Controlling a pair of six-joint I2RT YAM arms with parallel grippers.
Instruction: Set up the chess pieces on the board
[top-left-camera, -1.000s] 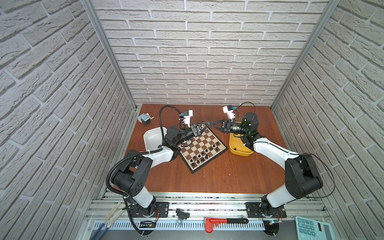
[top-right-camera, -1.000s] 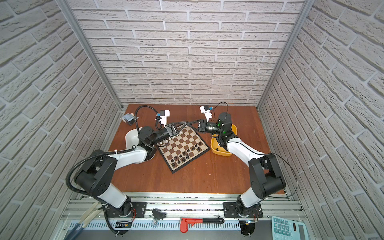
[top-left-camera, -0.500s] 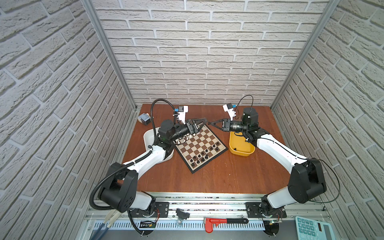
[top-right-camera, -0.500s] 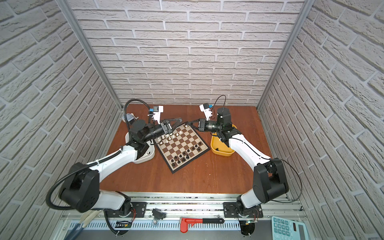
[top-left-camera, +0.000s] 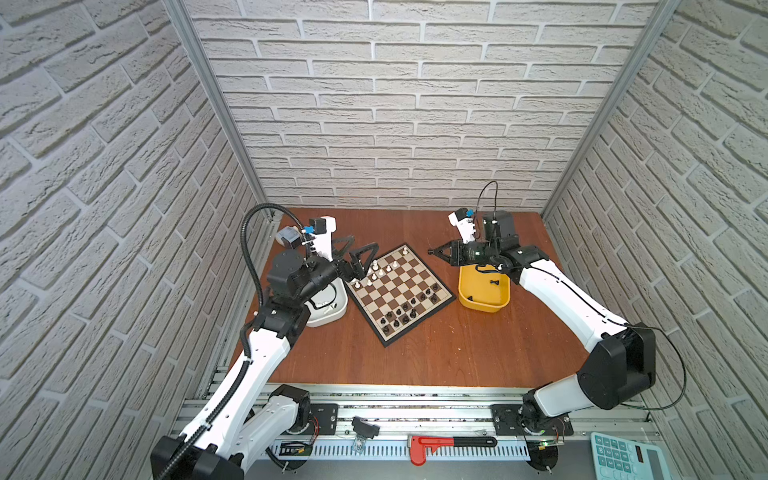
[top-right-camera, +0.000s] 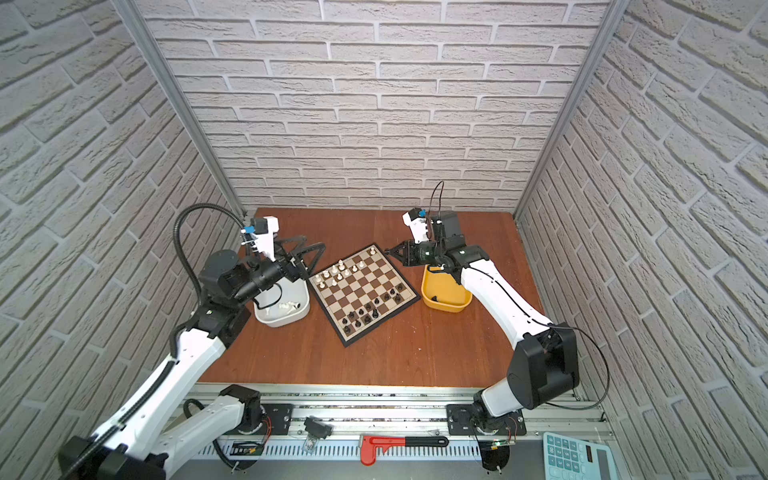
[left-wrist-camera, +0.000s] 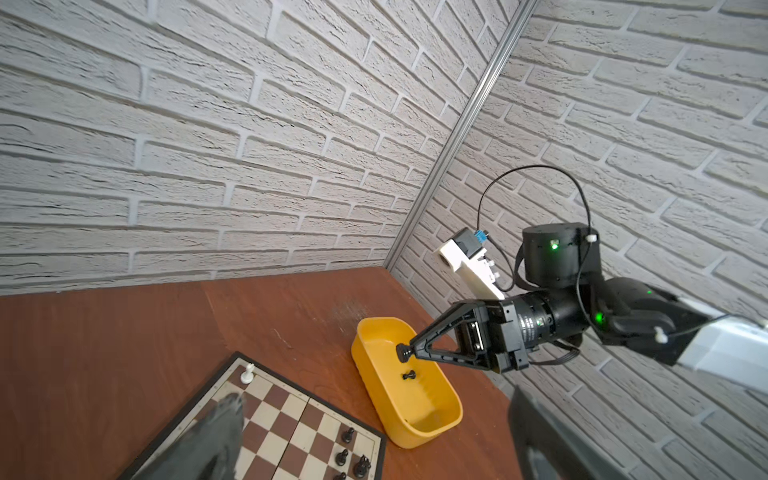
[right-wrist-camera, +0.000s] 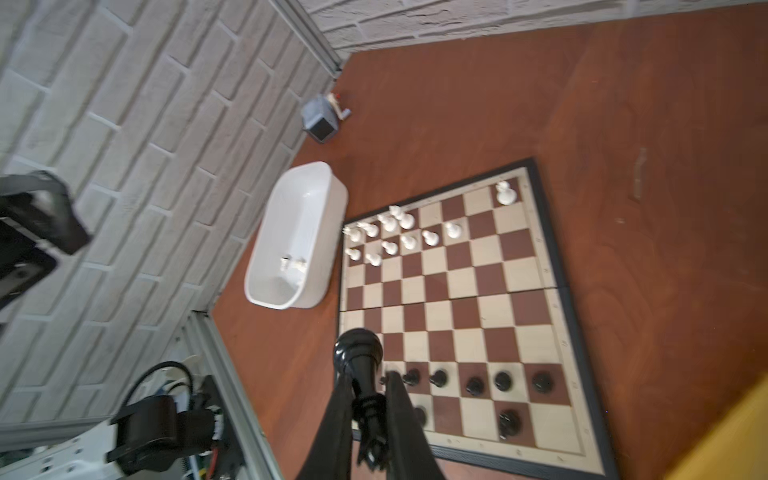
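Note:
The board (top-left-camera: 419, 277) (top-right-camera: 365, 291) lies mid-table, turned diagonally. White chess pieces (top-left-camera: 376, 270) (right-wrist-camera: 390, 232) crowd its far-left corner, and one (left-wrist-camera: 247, 373) stands alone at the far corner. Black chess pieces (top-left-camera: 409, 309) (right-wrist-camera: 473, 384) fill the near-right edge. My left gripper (top-left-camera: 362, 242) (top-right-camera: 312, 242) (left-wrist-camera: 376, 395) hangs open and empty over the white tub's far end, beside the board's left corner. My right gripper (top-left-camera: 432, 251) (top-right-camera: 388, 250) (right-wrist-camera: 368, 378) is shut on a black chess piece (right-wrist-camera: 358, 353) (left-wrist-camera: 402, 351), held in the air by the board's far right side.
The white tub (top-left-camera: 328, 318) (top-right-camera: 282, 322) left of the board holds a few white pieces (top-right-camera: 289, 306). The yellow tub (top-left-camera: 484, 305) (left-wrist-camera: 415, 432) on the right holds two black pieces (left-wrist-camera: 409, 375). A small grey box (right-wrist-camera: 320, 120) sits at the back left. A red pipe wrench and a calculator (top-left-camera: 623, 457) lie beyond the front rail.
My left gripper has opened and pulled back leftward off the board's far corner, toward the white tub. The right gripper, still shut on the black piece, has barely shifted.

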